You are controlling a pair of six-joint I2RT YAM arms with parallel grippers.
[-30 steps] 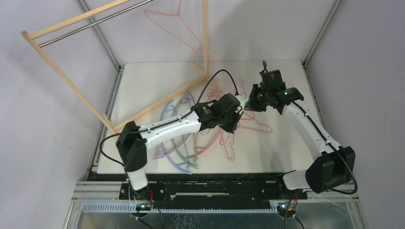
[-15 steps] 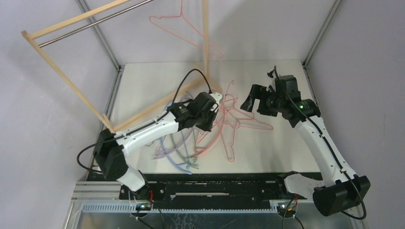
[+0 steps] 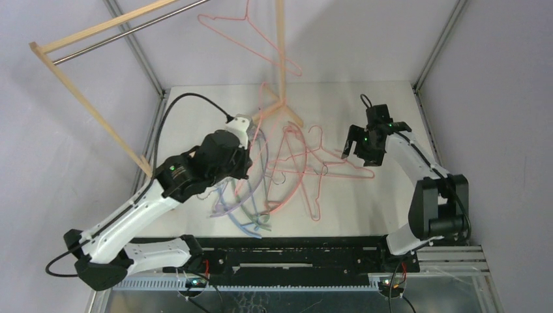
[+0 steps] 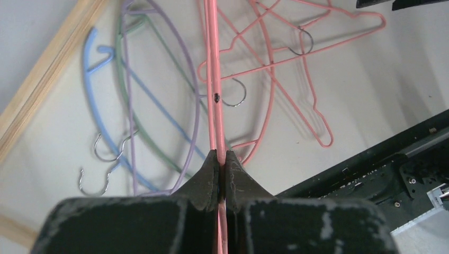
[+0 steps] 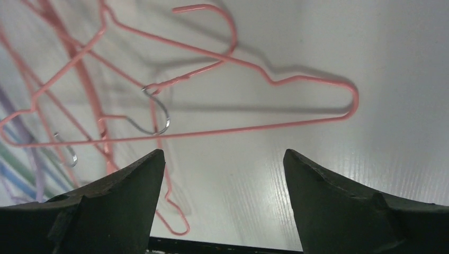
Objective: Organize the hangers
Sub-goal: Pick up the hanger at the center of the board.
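Observation:
My left gripper (image 3: 250, 130) hangs above the table's middle left, shut on a thin pink wire hanger (image 3: 265, 103) lifted off the pile. In the left wrist view the jaws (image 4: 221, 159) pinch two pink wire strands (image 4: 214, 79) running straight away from them. Below lie lilac (image 4: 186, 69), green (image 4: 124, 79) and blue (image 4: 89, 69) hangers with metal hooks, and more pink wire hangers (image 3: 339, 166). My right gripper (image 3: 355, 145) is open and empty above the table, just right of a pink wire hanger (image 5: 296, 79). Another pink hanger (image 3: 251, 39) hangs at the rack.
The light wooden rack frame (image 3: 85, 98) with its metal rod (image 3: 124, 32) stands tilted at the back left, one post (image 3: 280, 45) rising at the table's back middle. Metal corner struts (image 3: 437, 45) border the table. The black rail (image 3: 293, 251) runs along the near edge.
The left arm has drawn back to the left and risen, taking the pink hanger with it. The right gripper has opened and come down, a little to the right.

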